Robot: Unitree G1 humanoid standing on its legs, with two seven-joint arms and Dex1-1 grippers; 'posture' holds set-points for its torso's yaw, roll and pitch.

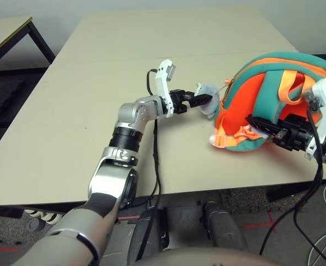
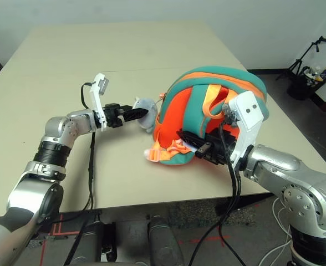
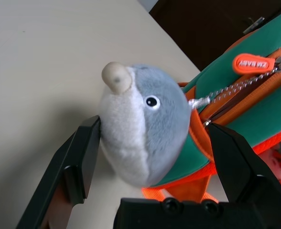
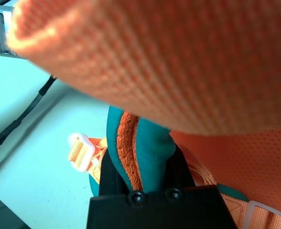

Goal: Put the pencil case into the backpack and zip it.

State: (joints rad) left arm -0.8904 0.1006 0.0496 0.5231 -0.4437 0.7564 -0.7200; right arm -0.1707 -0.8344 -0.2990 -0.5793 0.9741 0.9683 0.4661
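The backpack [image 1: 274, 100] lies on its side near the right front edge of the pale counter [image 1: 96, 83], its orange mesh back panel and teal-trimmed straps facing the robot, with a small white-and-orange buckle [image 1: 221, 138] resting on the counter at its lower left corner. The left hand [image 1: 203, 100] reaches in level from the left, its two black fingers [image 3: 78, 162] spread wide on either side of the grey-white plush charm [image 3: 140, 129] that hangs at the backpack's left end; in the left wrist view one finger looks to be just touching the plush, though the other stands clear of it, so nothing is pinched. Behind the charm a silver zipper chain [image 3: 236, 88] runs along the teal rim to an orange pull tab [image 3: 253, 63]; the part in view appears closed, but I cannot be sure for the whole run. The right hand [image 2: 192, 145] is at the backpack's near side, its fingers drawn together on a teal-edged strap [image 4: 140, 152] of the backpack, as the right wrist view shows close up with orange fabric overhead. The pencil case cannot be made out from any view.
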